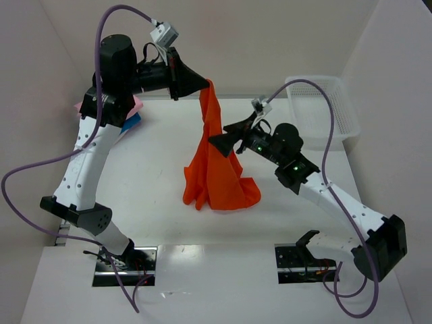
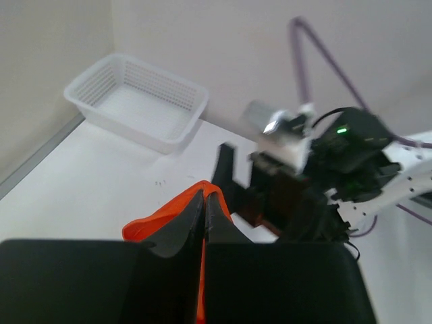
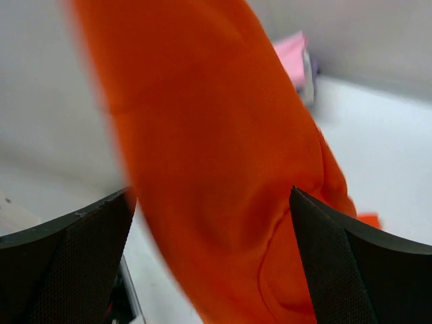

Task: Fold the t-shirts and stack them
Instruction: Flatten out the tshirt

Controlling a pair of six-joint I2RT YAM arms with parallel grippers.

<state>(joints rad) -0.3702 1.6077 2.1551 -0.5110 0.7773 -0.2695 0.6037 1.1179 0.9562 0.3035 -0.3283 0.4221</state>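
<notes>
My left gripper is raised high and shut on the top edge of the orange t-shirt. The shirt hangs straight down from it, and its lower part pools on the table. In the left wrist view the fingers pinch a fold of the orange t-shirt. My right gripper is open at the hanging shirt's mid-height. Its fingers stand wide apart on either side of the orange t-shirt and do not clamp it. The pink t-shirt and blue t-shirt lie at the back left, mostly hidden by my left arm.
A white mesh basket stands at the back right corner, against the walls. It also shows in the left wrist view as the basket. The pink t-shirt appears behind the orange cloth in the right wrist view. Walls close in the table on three sides.
</notes>
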